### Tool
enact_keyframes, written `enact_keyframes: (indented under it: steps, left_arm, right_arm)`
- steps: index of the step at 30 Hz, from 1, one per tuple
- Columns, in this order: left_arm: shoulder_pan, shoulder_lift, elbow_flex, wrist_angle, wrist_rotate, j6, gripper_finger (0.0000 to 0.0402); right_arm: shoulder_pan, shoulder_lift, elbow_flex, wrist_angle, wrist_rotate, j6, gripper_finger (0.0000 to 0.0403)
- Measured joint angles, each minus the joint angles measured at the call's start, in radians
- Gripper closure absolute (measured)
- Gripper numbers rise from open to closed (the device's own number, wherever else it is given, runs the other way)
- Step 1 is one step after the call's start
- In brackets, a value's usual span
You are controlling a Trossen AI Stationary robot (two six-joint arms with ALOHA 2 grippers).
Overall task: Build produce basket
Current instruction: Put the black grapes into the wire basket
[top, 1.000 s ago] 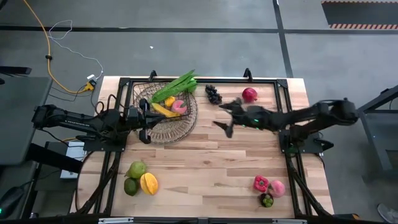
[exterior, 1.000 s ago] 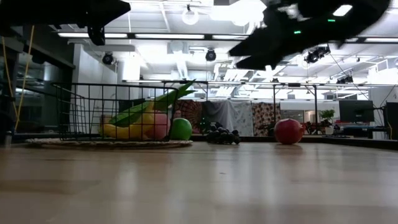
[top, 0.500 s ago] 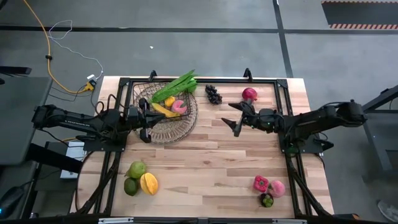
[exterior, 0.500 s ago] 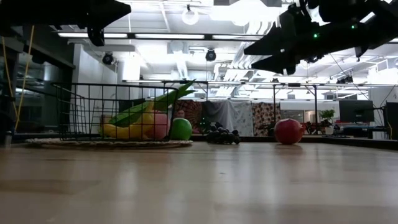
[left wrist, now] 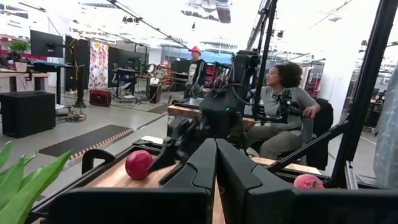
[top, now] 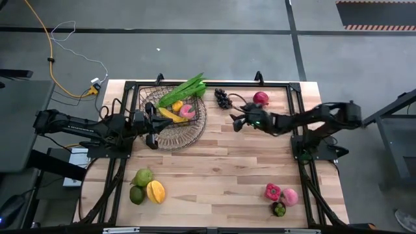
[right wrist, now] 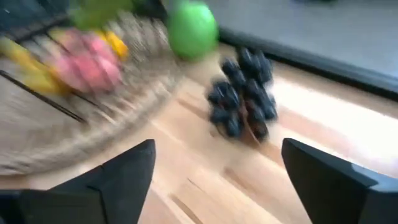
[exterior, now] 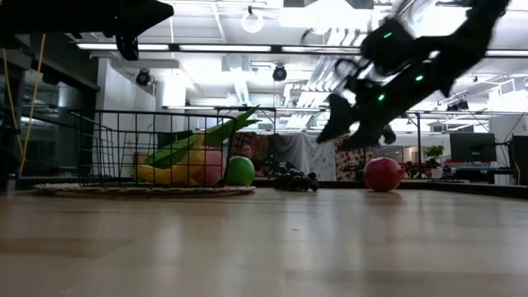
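The dark wire basket (top: 172, 118) stands at the table's far left on a woven mat. It holds green leafy stalks (top: 183, 90), yellow pieces and a pink piece (top: 188, 111). A dark bunch of grapes (top: 223, 98) and a red fruit (top: 260, 99) lie on the wood to its right. My right gripper (top: 236, 119) hovers open just near of the grapes (right wrist: 242, 93), tipped down toward them and touching nothing. My left gripper (top: 151, 127) hangs shut above the basket's near side (left wrist: 214, 168).
Green and orange-yellow fruits (top: 145, 186) lie at the near left; red, pink and dark green pieces (top: 279, 197) lie at the near right. A black rail frame (top: 296, 123) borders the table. People sit and stand beyond the table (left wrist: 280, 93). Bare wood lies in the middle.
My right gripper has come down toward the table and toward the grapes. It has rolled and tipped from about level to slanting downward. My left gripper and the produce have stayed put.
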Motion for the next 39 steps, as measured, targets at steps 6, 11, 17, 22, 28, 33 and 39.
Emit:
enact_keyframes:
  steps: [6, 11, 17, 22, 28, 33, 39]
  left_arm:
    - [0.0, 0.0, 0.0, -0.001, 0.0, 0.0, 0.0401]
    - [0.0, 0.0, 0.0, -0.002, 0.0, 0.0, 0.0401]
    - [0.0, 0.0, 0.0, -0.008, 0.0, 0.0, 0.0401]
    - [0.0, 0.0, 0.0, -0.008, 0.0, 0.0, 0.0401]
    - [0.0, 0.0, 0.0, -0.008, 0.0, 0.0, 0.0401]
    - [0.0, 0.0, 0.0, -0.008, 0.0, 0.0, 0.0401]
    - [0.0, 0.0, 0.0, -0.008, 0.0, 0.0, 0.0401]
  right_arm:
    - [-0.067, 0.172, 0.18, -0.212, 0.0, 0.034, 0.0093]
    - [-0.104, 0.283, 0.286, -0.336, 0.001, 0.028, 0.0093]
    - [-0.136, 0.368, 0.35, -0.349, 0.008, -0.002, 0.0094]
    - [-0.142, 0.385, 0.362, -0.34, 0.008, -0.019, 0.0102]
    - [-0.142, 0.385, 0.362, -0.337, 0.008, -0.019, 0.0154]
    - [-0.142, 0.385, 0.362, -0.333, 0.012, -0.016, 0.0215]
    - [-0.142, 0.385, 0.362, -0.334, 0.039, -0.019, 0.0279]
